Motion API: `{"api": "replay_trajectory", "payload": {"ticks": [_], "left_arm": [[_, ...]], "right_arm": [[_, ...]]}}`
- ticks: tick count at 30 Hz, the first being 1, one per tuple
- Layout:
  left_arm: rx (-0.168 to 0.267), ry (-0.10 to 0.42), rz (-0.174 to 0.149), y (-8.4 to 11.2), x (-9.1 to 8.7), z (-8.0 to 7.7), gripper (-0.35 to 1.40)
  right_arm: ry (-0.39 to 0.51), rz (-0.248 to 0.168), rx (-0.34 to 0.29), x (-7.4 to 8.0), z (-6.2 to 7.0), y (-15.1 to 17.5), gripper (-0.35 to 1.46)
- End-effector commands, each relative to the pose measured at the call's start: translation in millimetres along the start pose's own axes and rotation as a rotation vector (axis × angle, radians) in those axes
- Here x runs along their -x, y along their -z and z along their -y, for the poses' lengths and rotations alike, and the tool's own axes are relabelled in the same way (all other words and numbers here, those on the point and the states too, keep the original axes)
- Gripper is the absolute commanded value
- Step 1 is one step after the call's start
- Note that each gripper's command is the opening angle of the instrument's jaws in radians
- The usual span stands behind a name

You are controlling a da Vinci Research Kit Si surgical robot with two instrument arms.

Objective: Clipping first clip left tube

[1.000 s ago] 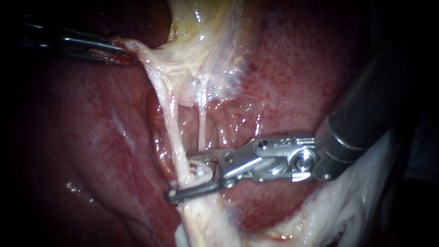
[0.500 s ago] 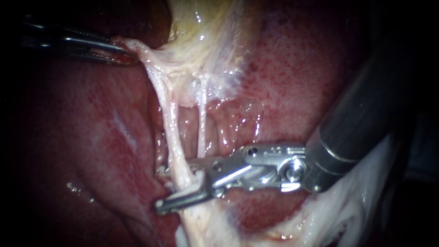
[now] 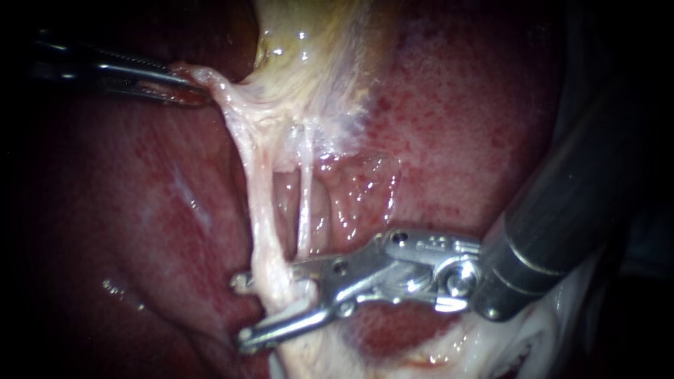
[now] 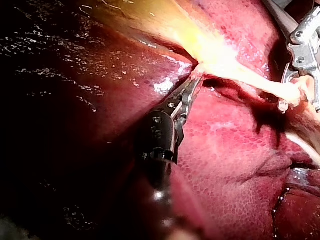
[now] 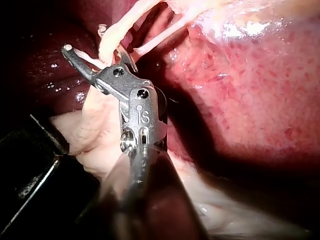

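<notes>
Right instrument (image 3: 240, 312) jaws stand wide around the left tube (image 3: 261, 210), no clip closed yet; left instrument (image 3: 188, 84) jaws grip tissue (image 3: 228, 105).

The left instrument (image 4: 192, 86) lies over the liver (image 4: 235, 165), its dark wrist near the camera and its slim hand farther off. The hand is closed on pale tissue (image 4: 202, 64) at the edge of the yellowish gallbladder (image 4: 165, 25). From that grip a pale tube (image 4: 255, 81) runs taut above the red liver toward the right instrument (image 4: 300, 97), well off to the left instrument's right side. That instrument's silvery hand stands open, a metal limb on either side of the tube's thicker end. On the left instrument's left side the liver lies dark and wet.
</notes>
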Motion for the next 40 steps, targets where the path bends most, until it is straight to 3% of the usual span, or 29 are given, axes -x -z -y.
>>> {"api": "replay_trajectory", "payload": {"ticks": [1, 9, 20, 27, 40], "left_arm": [[0.000, 0.000, 0.000, 0.0, 0.0, 0.0, -0.35], [0.000, 0.000, 0.000, 0.0, 0.0, 0.0, -0.35], [0.000, 0.000, 0.000, -0.1, 0.0, 0.1, -0.35], [-0.001, -0.001, 0.003, -0.1, 0.0, 0.0, -0.35], [-0.001, 0.000, 0.003, -0.3, 0.0, 0.1, -0.35]], "right_arm": [[0.001, 0.001, 0.001, 0.1, 0.0, 0.1, 0.40], [-0.042, -0.009, 0.019, -0.2, 0.1, 0.5, 0.23], [-0.109, -0.011, 0.018, -0.4, 0.3, 1.0, -0.34], [-0.167, -0.011, 0.018, 0.0, -0.1, 1.4, -0.35], [-0.172, -0.013, 0.017, 0.1, -0.3, 1.5, -0.35]]}}
